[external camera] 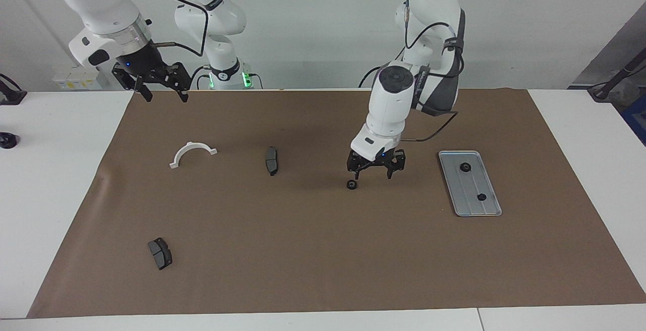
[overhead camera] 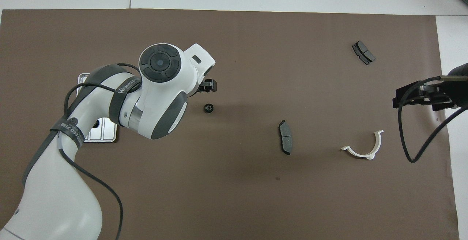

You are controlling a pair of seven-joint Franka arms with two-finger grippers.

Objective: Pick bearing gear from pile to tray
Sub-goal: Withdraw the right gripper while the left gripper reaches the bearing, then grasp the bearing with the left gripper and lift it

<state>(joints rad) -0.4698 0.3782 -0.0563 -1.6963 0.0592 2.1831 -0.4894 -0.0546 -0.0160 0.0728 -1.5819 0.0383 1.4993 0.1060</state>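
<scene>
A lone black bearing gear (external camera: 352,184) (overhead camera: 208,108) lies mid-mat, away from the other loose parts of the pile. My left gripper (external camera: 374,175) hangs open low over the mat right beside it, on the tray's side, with nothing between its fingers. The silver tray (external camera: 456,189) sits toward the left arm's end and carries two gears (external camera: 465,167) (external camera: 482,197). In the overhead view the left arm covers most of the tray (overhead camera: 106,135). My right gripper (external camera: 166,98) waits open and raised over the mat's corner by its base.
A white half-ring bracket (external camera: 193,152) (overhead camera: 363,149) and a dark brake pad (external camera: 271,160) (overhead camera: 286,142) lie toward the right arm's end. A second brake pad (external camera: 160,253) (overhead camera: 363,52) lies farther from the robots. A small black part (external camera: 6,141) sits on the white table off the mat.
</scene>
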